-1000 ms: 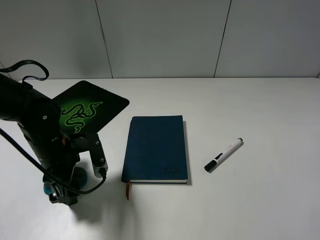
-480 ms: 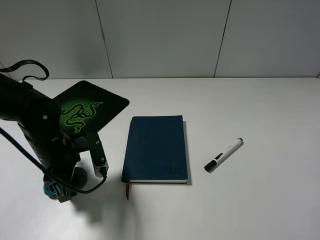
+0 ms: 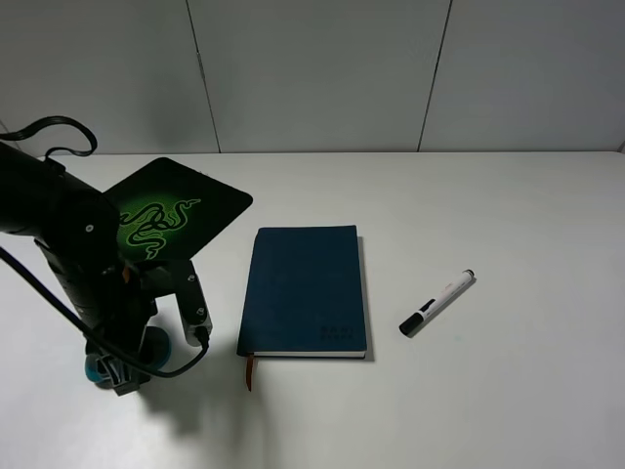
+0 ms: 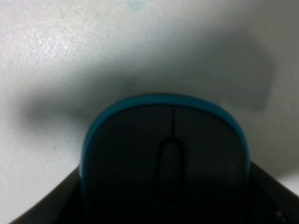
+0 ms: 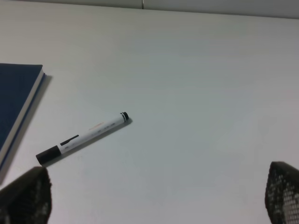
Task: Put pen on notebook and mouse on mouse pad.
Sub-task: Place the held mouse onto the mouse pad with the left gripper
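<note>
At the lower left of the exterior view, the left end effector (image 3: 119, 373) is closed on the mouse (image 4: 166, 158), low over the worktop (image 3: 518, 205) and just below the mouse pad (image 3: 174, 210). The right end effector (image 5: 154, 189) is spread wide open. The pen (image 3: 437, 302) lies right of the notebook (image 3: 305, 289), apart from it.

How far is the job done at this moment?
Only the grasp of the mouse is done so far. In hand: the left gripper sits over the mouse, off the mouse pad; grip closed. Left: the pen lies on the table beside the notebook; the open right gripper is not touching it.
</note>
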Robot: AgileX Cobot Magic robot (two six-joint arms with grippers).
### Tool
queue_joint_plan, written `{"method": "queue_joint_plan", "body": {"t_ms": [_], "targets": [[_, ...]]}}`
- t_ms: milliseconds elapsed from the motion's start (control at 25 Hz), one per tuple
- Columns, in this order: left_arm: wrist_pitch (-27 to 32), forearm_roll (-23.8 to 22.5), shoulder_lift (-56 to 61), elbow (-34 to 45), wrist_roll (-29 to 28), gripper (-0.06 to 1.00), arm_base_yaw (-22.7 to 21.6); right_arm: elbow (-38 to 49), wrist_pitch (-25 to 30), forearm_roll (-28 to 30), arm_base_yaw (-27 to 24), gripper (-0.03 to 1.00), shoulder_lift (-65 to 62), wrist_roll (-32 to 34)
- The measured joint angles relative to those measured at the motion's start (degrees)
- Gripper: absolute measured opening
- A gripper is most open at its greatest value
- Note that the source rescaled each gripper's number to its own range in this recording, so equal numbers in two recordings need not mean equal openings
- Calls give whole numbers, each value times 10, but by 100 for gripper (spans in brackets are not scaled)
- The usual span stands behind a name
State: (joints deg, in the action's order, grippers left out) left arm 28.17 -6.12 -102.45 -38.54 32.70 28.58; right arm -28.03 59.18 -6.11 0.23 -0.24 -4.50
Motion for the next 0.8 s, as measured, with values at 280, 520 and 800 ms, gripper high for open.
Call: {"method": "queue_joint_plan", "body": {"t_ms": [280, 520, 800], "targets": [[85, -1, 6, -41, 0, 0, 0, 0, 0, 0, 0, 100, 0, 0], [126, -3, 63, -55, 0, 0, 0, 0, 0, 0, 0, 100, 0, 0], [159, -32, 124, -55, -9, 0, 0, 0, 0, 0, 0, 100, 0, 0]]}}
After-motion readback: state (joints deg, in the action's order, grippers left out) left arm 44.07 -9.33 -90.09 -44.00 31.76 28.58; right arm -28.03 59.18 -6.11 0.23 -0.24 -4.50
